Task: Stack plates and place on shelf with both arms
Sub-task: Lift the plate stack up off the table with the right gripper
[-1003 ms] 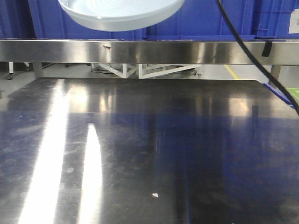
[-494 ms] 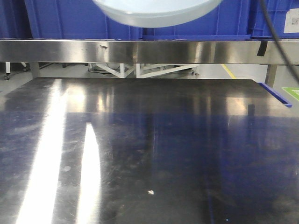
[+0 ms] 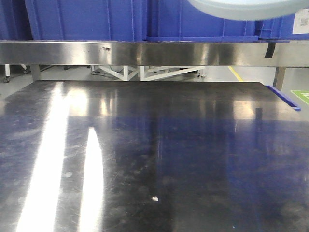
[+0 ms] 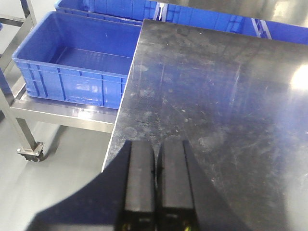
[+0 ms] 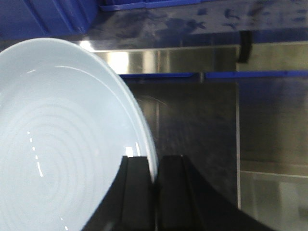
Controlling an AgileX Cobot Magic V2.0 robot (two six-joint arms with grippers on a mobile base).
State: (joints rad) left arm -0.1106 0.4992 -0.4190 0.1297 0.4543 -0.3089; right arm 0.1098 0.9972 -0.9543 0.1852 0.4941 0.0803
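Note:
A pale bluish-white plate (image 3: pixel 241 8) hangs at the top right of the front view, above the steel shelf (image 3: pixel 145 52); only its lower edge shows. In the right wrist view the plate (image 5: pixel 62 134) fills the left half, and my right gripper (image 5: pixel 155 161) is shut on its rim, one finger inside and one outside. Whether a second plate lies under it I cannot tell. My left gripper (image 4: pixel 155 144) is shut with nothing in it, hovering over the left edge of the dark steel table (image 4: pixel 216 86). Neither gripper shows in the front view.
Blue crates (image 3: pixel 87 19) stand along the shelf behind the plate. An open blue crate (image 4: pixel 77 62) sits on a wheeled steel rack left of the table. The table top (image 3: pixel 169 145) carries only a small white speck (image 3: pixel 155 198).
The plate has travelled from the upper left to the upper right of the front view and slightly higher. The black cable at the right has left the frame.

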